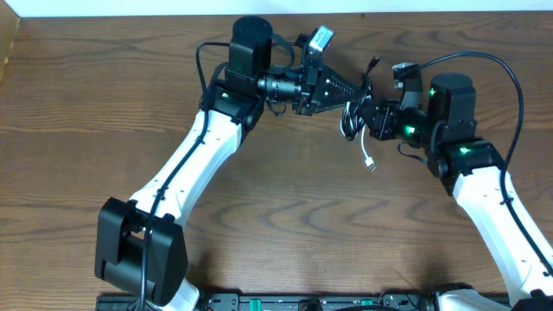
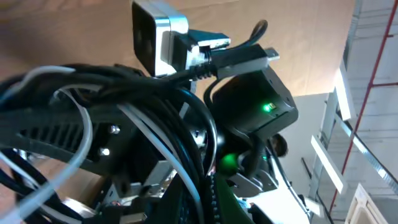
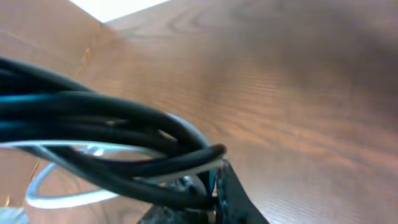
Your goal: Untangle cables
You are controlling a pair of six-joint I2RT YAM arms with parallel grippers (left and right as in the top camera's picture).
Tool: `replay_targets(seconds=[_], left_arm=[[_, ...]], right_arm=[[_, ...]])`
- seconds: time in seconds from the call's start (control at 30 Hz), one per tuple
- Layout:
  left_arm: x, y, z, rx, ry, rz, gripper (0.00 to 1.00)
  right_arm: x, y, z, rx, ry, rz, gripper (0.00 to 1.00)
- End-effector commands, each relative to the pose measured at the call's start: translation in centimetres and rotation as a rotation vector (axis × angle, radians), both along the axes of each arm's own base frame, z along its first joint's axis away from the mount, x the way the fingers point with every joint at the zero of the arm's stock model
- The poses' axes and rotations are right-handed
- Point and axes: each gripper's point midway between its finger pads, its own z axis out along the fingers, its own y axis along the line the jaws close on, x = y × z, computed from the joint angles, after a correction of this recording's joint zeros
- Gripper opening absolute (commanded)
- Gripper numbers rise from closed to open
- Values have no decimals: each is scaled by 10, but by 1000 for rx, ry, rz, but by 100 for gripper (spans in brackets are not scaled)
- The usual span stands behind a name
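Note:
The black cable (image 1: 373, 64) and the white cable (image 1: 366, 152) hang as one tangled bundle between my two grippers, above the table at the back centre. The white cable's plug end dangles below the bundle. My left gripper (image 1: 352, 93) comes in from the left and is shut on the bundle. My right gripper (image 1: 364, 117) comes in from the right and is shut on it too. In the left wrist view black loops (image 2: 155, 93) and white strands (image 2: 81, 143) run down between the fingers (image 2: 205, 186). In the right wrist view black loops (image 3: 93, 106) and a white strand (image 3: 62, 196) are pinched at the finger (image 3: 216, 180).
The wooden table (image 1: 285, 225) lies under both arms. The right arm's body with green lights (image 2: 261, 118) and its wrist camera (image 2: 155, 34) sit very close in front of the left gripper. The table's left edge (image 1: 9, 52) and a white back wall are at the top.

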Motion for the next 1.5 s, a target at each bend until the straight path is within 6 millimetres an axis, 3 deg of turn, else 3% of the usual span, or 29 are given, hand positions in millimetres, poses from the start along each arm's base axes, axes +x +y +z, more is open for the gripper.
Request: replay_targets(seconds=[0.0,0.17,0.3,0.43,0.5,0.67,0.83,0.93,1.03,1.1,1.3,1.47], left_arm=[[-4,4,14,-36,-116,-29,7],[8,14,-6,15,-195,29,7],[29,31,-67,273,-182,189,8],[44,76,-143,737,-212,359,7],[43,85,-157,834,-214,385,8],[37,74,-160,852,-272,345,7],[28,72,-164,873,-268,315,7],[22,73,-167,885,-261,287,7],[16,76,-170,897,-246,266,7],[12,73,-169,878,-263,229,7],[7,65,-164,826,-269,195,7],[3,45,-143,656,-273,143,8]], right_arm=[[-3,-15,-26,-58,99,-65,1],[-20,-23,-34,-76,170,-60,1],[-34,-17,-12,-56,110,22,1],[-56,-4,18,-9,37,113,1],[-65,2,30,18,10,148,1],[-78,19,68,133,-86,252,1],[-67,15,82,184,-92,173,1],[-52,4,83,216,-45,38,1],[-31,-27,63,181,45,-235,1],[-30,-36,54,145,65,-282,1],[-43,-32,16,30,170,-227,2],[-51,-21,-15,-31,250,-118,16]])
